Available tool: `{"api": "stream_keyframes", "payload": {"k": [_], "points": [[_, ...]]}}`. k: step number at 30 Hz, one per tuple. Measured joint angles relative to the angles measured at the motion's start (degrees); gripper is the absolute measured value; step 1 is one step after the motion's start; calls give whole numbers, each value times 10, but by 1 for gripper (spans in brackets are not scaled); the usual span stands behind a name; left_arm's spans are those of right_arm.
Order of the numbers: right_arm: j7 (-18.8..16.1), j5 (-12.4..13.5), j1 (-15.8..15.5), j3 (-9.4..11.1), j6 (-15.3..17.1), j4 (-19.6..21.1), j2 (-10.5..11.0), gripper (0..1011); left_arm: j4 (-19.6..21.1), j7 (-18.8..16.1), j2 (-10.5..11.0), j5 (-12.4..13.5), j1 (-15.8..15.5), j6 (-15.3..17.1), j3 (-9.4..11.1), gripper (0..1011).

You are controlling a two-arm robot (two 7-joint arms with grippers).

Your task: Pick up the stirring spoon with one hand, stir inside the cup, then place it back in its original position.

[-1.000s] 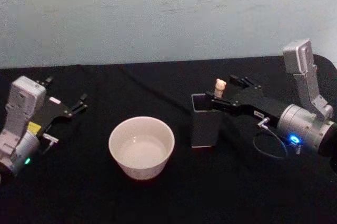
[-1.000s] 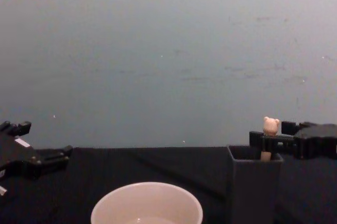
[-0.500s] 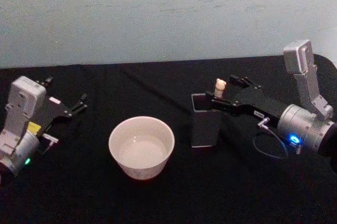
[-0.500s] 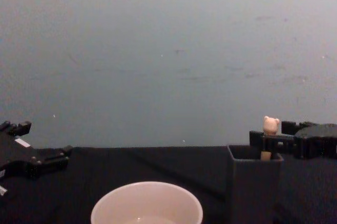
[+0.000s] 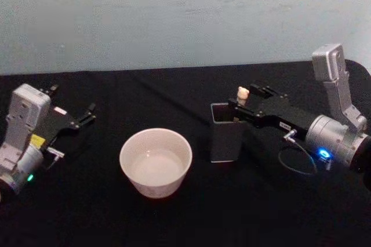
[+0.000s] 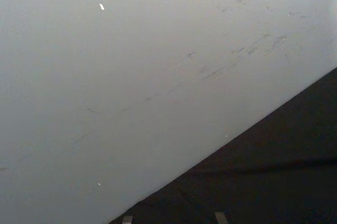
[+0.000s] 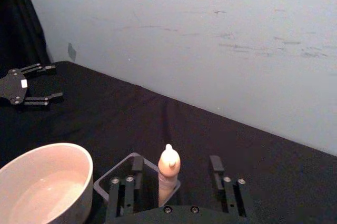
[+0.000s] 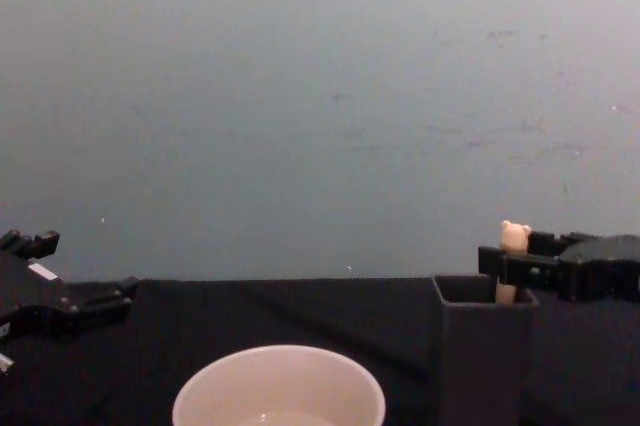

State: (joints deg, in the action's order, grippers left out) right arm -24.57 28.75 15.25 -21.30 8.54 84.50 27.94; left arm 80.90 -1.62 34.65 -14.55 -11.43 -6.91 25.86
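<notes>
Since the cup (image 5: pixel 154 188) sits closest to me on the black cloth (image 5: pixel 174 224), I log everything from it. Cup: wide, round, cream-white, upright, nothing standing in it. Right of the cup and slightly beyond it, a clear gap between: the dark grey square holder (image 5: pixel 225 142), upright, narrower than the cup. The stirring spoon (image 5: pixel 243 93) stands in the holder's corner farthest from the cup, close to upright, beige handle and bear head poking above the rim, its bowl hidden inside. My right gripper (image 5: pixel 244 101) reaches in from the cup's far right, level with the top of that handle. Its fingers are spread wide, one on each side of the handle, the handle closer to the finger on the cup's side. I see a gap on both sides, so it grips nothing. Well left of the cup and a little beyond it, my left gripper (image 5: pixel 71 100) hangs low over the cloth, prongs parted, empty, pointing diagonally away from me and to the right. Beyond the cup, past the cloth's back edge: a plain pale wall (image 5: pixel 174 15), lightly scuffed.
</notes>
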Motion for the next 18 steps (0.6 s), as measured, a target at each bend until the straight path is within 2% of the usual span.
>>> {"api": "stream_keyframes", "payload": {"k": [4, 6, 7, 13, 14, 18], "points": [[0, 0, 0, 0, 0, 0, 0, 705, 0, 0, 0, 0, 0, 0, 0, 1001], [0, 0, 0, 0, 0, 0, 0, 620, 0, 0, 0, 0, 0, 0, 0, 1001], [0, 0, 0, 0, 0, 0, 0, 620, 0, 0, 0, 0, 0, 0, 0, 1001], [0, 0, 0, 0, 0, 0, 0, 416, 0, 0, 0, 0, 0, 0, 0, 1001], [0, 0, 0, 0, 0, 0, 0, 357, 0, 0, 0, 0, 0, 0, 0, 1001], [0, 0, 0, 0, 0, 0, 0, 252, 0, 0, 0, 0, 0, 0, 0, 1001]]}}
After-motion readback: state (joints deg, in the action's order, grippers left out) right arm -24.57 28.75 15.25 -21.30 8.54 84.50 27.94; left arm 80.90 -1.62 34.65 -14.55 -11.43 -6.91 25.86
